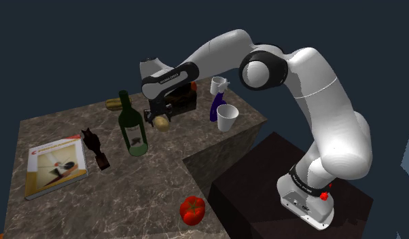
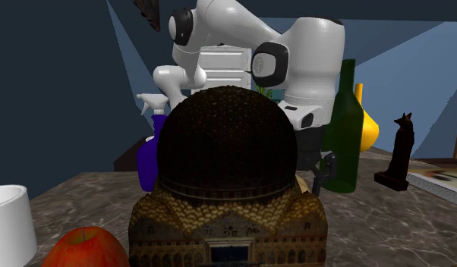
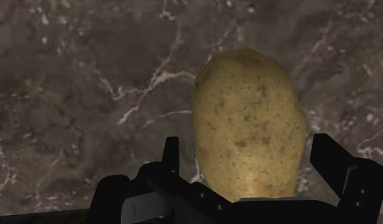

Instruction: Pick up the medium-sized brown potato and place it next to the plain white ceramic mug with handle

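In the shoulder view the gripper (image 1: pixel 155 114) hangs low over the marble table (image 1: pixel 60 129), with the brown potato (image 1: pixel 161 123) lying on the table directly beneath it. A green bottle (image 1: pixel 133 129) stands just beside the gripper, on the side towards the book (image 1: pixel 57 166). The white mug (image 1: pixel 227 118) stands well apart on the gripper's other side, next to a blue spray bottle (image 1: pixel 215 108).

In the second exterior view a brown domed model (image 2: pixel 227 152) stands in front of the arm (image 2: pixel 310 68). The mug sits at the picture's lower left, near a red apple (image 2: pixel 83 246).

In the wrist view the gripper is open. Its two black fingers (image 3: pixel 171 156) stand apart with the potato between them. A gap shows beside one finger and the other is very near the skin, so nothing is clasped.
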`<control>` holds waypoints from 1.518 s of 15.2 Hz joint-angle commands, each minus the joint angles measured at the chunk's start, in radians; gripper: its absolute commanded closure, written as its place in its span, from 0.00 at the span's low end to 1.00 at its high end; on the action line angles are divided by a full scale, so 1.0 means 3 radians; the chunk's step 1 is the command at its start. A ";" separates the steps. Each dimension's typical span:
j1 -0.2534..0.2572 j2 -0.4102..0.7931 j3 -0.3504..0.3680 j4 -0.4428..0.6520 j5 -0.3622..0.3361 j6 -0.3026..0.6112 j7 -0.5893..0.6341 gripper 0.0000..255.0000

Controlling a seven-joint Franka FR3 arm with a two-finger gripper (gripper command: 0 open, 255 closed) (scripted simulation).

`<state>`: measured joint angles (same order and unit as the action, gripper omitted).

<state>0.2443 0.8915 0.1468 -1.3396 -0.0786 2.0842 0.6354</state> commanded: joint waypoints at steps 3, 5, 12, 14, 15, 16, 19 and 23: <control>0.0001 0.0000 0.0000 0.0002 0.0000 -0.0002 0.0000 1.00; 0.0000 0.0001 0.0000 0.0004 0.0000 -0.0003 0.0000 1.00; -0.0004 -0.0060 0.0005 -0.0011 0.0005 -0.0048 0.0000 1.00; -0.0007 -0.0117 0.0010 -0.0018 0.0010 -0.0099 0.0000 1.00; -0.0009 -0.0145 0.0012 -0.0019 0.0013 -0.0125 0.0000 1.00; -0.0011 -0.0172 0.0015 -0.0020 0.0015 -0.0152 0.0000 1.00; -0.0015 -0.0250 0.0022 -0.0014 0.0023 -0.0235 0.0000 1.00; -0.0020 -0.0349 0.0030 0.0002 0.0033 -0.0350 -0.0001 1.00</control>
<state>0.2385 0.7956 0.1552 -1.3387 -0.0695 1.9881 0.6348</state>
